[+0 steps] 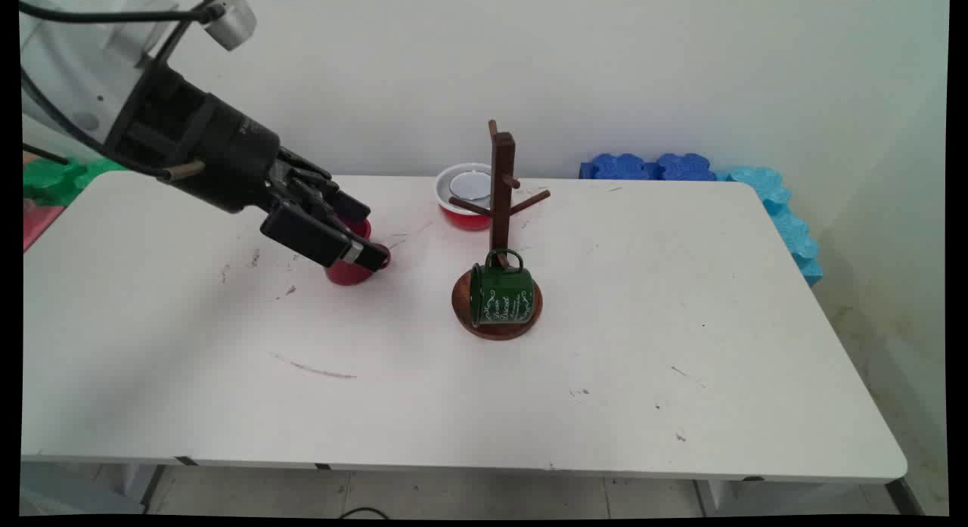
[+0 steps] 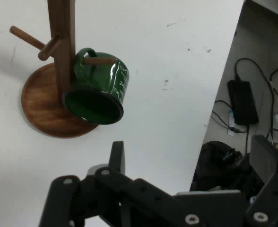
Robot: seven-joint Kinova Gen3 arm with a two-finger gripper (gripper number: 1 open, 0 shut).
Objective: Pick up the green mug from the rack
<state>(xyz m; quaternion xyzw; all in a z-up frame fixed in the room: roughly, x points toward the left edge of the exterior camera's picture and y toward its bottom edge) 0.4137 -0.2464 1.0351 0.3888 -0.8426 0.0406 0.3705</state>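
a white table (image 1: 681,323) seen from above its near side, described left to right with the wooden mug tree (image 1: 501,209) near the table's middle as the landmark. far to the left of the mug tree, beyond the table's back corner, sits a green foam block (image 1: 53,175). a black gripper (image 1: 363,247) reaches in from the upper left, angled downward and pointing toward the mug tree. it is right over a red cup (image 1: 349,270), which stands on the table to the left of the mug tree and is partly hidden by the gripper. the gripper is apart, not clamped on the cup. the mug tree stands upright on a round wooden base. a green enamel mug (image 1: 503,294) hangs by its handle from a low peg on the side nearer the camera, tipped on its side over the base; in the hand view its open mouth faces the gripper. just behind the mug tree, slightly left, is a red bowl (image 1: 463,193) with a white inside. far to the right of the mug tree, against the wall past the table's back edge, lie blue foam blocks (image 1: 650,166).
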